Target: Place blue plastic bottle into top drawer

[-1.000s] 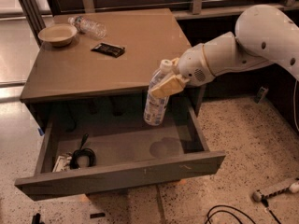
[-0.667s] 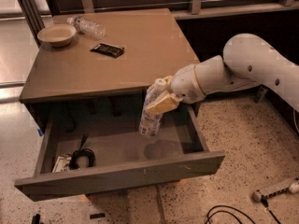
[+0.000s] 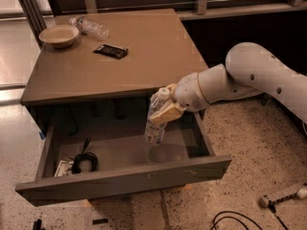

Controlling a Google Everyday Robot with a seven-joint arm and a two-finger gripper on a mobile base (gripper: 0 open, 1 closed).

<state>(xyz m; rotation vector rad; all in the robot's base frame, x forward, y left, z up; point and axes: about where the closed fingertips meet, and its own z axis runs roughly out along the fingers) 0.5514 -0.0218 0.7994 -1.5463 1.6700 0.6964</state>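
gripper carried lower and leftward, blue plastic bottle sunk deeper into the top drawer

The blue plastic bottle is clear, glossy plastic with a white cap. The tan, matt end effector, at frame centre, is clamped around its upper part. The top drawer is matt, smooth grey-brown wood, as is the worktop. The arm has a smooth white plastic shell with a soft sheen. At lower right, the floor looks like speckled, polished stone.

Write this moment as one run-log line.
gripper: over top drawer, right side, shut on blue plastic bottle | bottle: cap up, base inside open drawer | release: not yet
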